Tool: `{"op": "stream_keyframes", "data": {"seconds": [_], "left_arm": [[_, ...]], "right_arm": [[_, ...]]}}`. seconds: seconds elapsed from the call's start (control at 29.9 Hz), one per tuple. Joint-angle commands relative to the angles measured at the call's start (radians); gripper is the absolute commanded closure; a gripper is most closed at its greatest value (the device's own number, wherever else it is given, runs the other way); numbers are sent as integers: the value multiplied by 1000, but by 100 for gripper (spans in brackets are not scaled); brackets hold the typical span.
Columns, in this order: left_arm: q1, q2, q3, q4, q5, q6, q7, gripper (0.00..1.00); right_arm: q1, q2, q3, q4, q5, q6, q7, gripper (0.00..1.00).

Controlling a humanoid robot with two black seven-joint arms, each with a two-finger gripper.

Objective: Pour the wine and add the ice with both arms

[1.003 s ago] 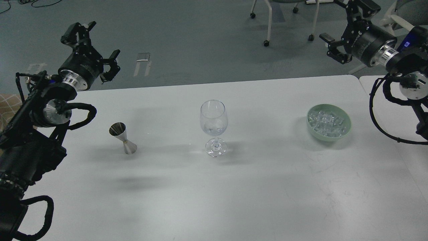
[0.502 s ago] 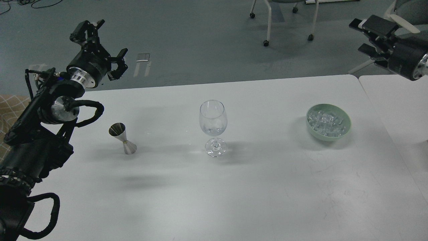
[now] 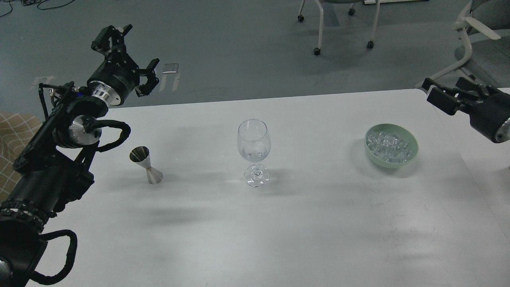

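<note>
White table (image 3: pixel 279 239), matte, lightly scuffed toward the near right corner, carrying three items in a loose row. Steel jigger (image 3: pixel 146 165), hourglass form, upright at left, its open cup tilted slightly toward the camera. Clear wine glass (image 3: pixel 254 152), upright at centre, stem and foot resting on the table, well apart from the jigger; contents cannot be told. Pale green bowl (image 3: pixel 391 145) at right, holding the ice (image 3: pixel 388 146), a heap of small clear cubes with whitish glints, all inside the rim. Left arm (image 3: pixel 59 159), black with silver wrist ring and looping cable, entering from the lower left edge; left gripper (image 3: pixel 129 56) raised above the table's far left edge, over the grey floor, fingers spread apart, holding nothing, well away from the jigger. Right gripper (image 3: pixel 452 91) entering from the right edge, hanging near the far right corner of the table, up and to the right of the bowl, not touching it; two dark fingers visible with a gap between them, nothing held. Office chairs (image 3: pixel 338 20) on castors beyond the table
</note>
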Motion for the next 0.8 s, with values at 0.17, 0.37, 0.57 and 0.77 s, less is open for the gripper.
{"op": "stream_keyframes", "data": {"seconds": [0.17, 0.37, 0.57, 0.77], "left_arm": [[3, -11, 0, 0, 0, -1, 0, 2], [3, -11, 0, 0, 0, 1, 0, 2], [3, -11, 0, 0, 0, 1, 0, 2], [5, -11, 0, 0, 0, 1, -1, 2]], "right_arm": [[-4, 133, -41, -124, -127, -23, 26, 2], [16, 168, -127, -164, -138, -6, 29, 2], [56, 168, -157, -175, -139, 52, 27, 5], [85, 168, -158, -184, -139, 131, 18, 26]]}}
